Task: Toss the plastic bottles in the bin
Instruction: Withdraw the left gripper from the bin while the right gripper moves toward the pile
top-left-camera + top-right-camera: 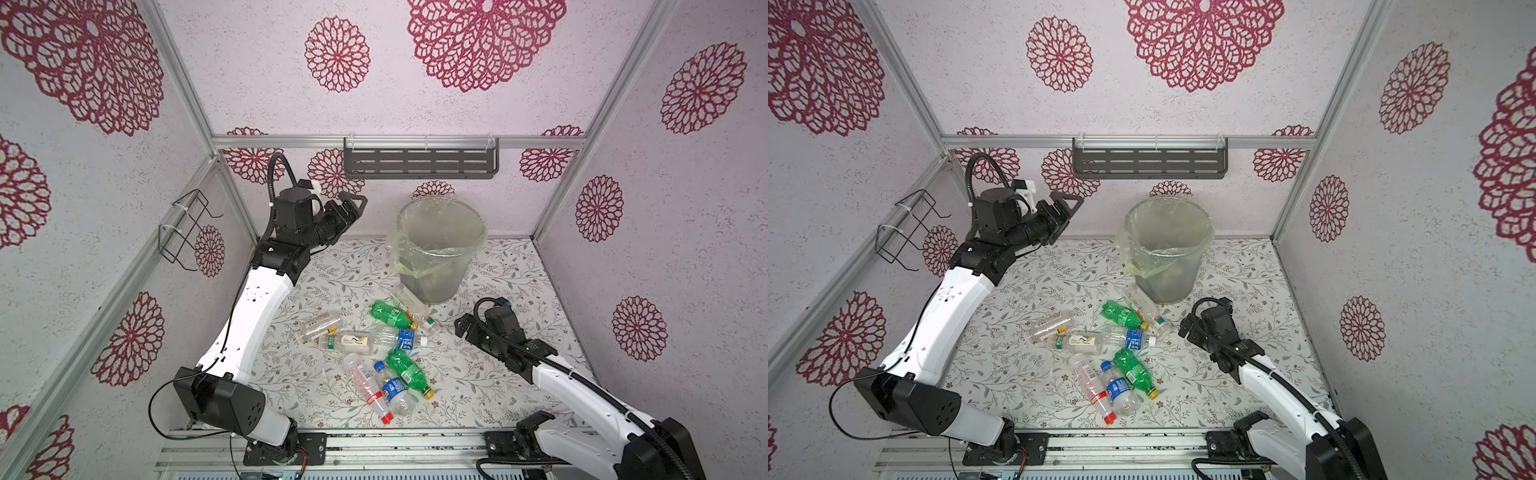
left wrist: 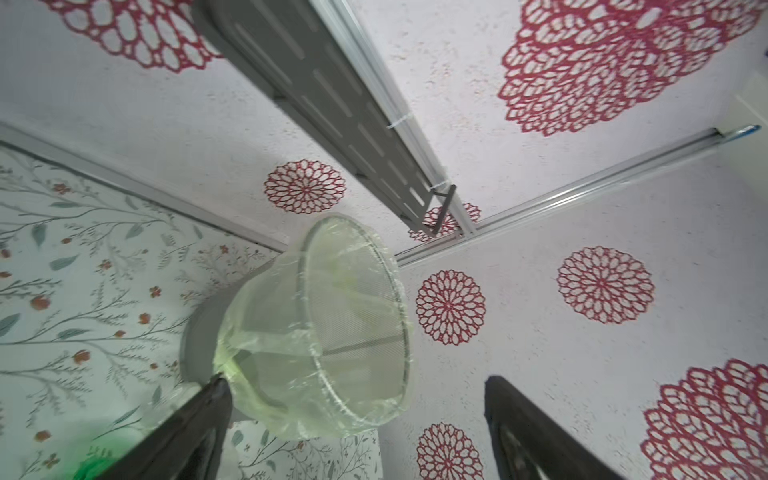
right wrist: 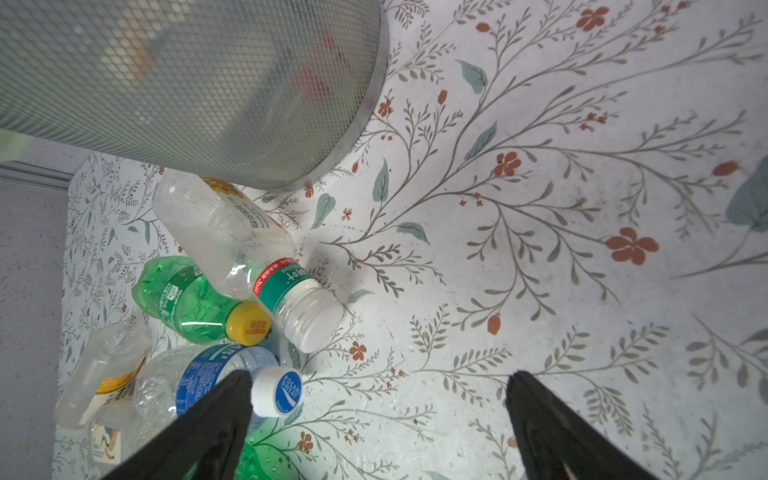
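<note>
Two arms (image 1: 257, 316) (image 1: 582, 386), eight loose bottles (image 1: 365, 384) — two green, six clear — one bin (image 1: 436, 282).

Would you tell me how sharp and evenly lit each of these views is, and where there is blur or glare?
Both top views: even, soft light, faint shadows, frame rails splayed by the wide lens. Left wrist view: the bin is fairly sharp, the fingers of the left gripper blurred. Right wrist view: crisp, cap lettering legible, a glint on the green bottle.

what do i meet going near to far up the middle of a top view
red-capped clear bottle → blue-label bottle with white cap → far green bottle → bin → slotted wall shelf
</note>
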